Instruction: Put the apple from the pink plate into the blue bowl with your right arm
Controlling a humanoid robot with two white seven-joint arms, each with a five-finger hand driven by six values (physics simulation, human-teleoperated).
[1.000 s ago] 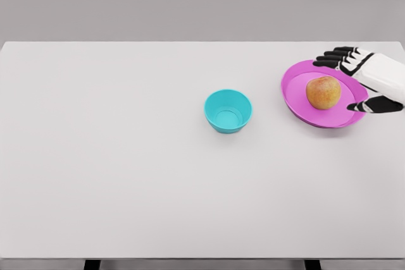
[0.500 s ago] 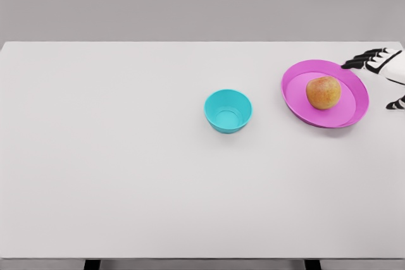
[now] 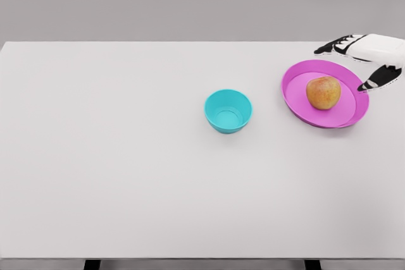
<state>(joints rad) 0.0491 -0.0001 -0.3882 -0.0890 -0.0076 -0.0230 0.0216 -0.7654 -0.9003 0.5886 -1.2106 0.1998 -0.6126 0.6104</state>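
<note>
A red-yellow apple (image 3: 323, 92) lies in the middle of the pink plate (image 3: 297, 99) at the table's right side. The blue bowl (image 3: 228, 110) stands empty near the table's centre, left of the plate. My right hand (image 3: 354, 64) comes in from the right edge and hovers over the plate's far right rim. Its fingers (image 3: 332, 47) are spread and its thumb (image 3: 374, 82) points down toward the plate. It holds nothing and does not touch the apple. The left arm is out of view.
The white table (image 3: 126, 156) fills the view, with its far edge just behind the hand and its front edge at the bottom of the picture.
The right hand first drew back toward the right edge, then came in again higher up, now above the plate's far right rim. Apple, plate and bowl have not moved.
</note>
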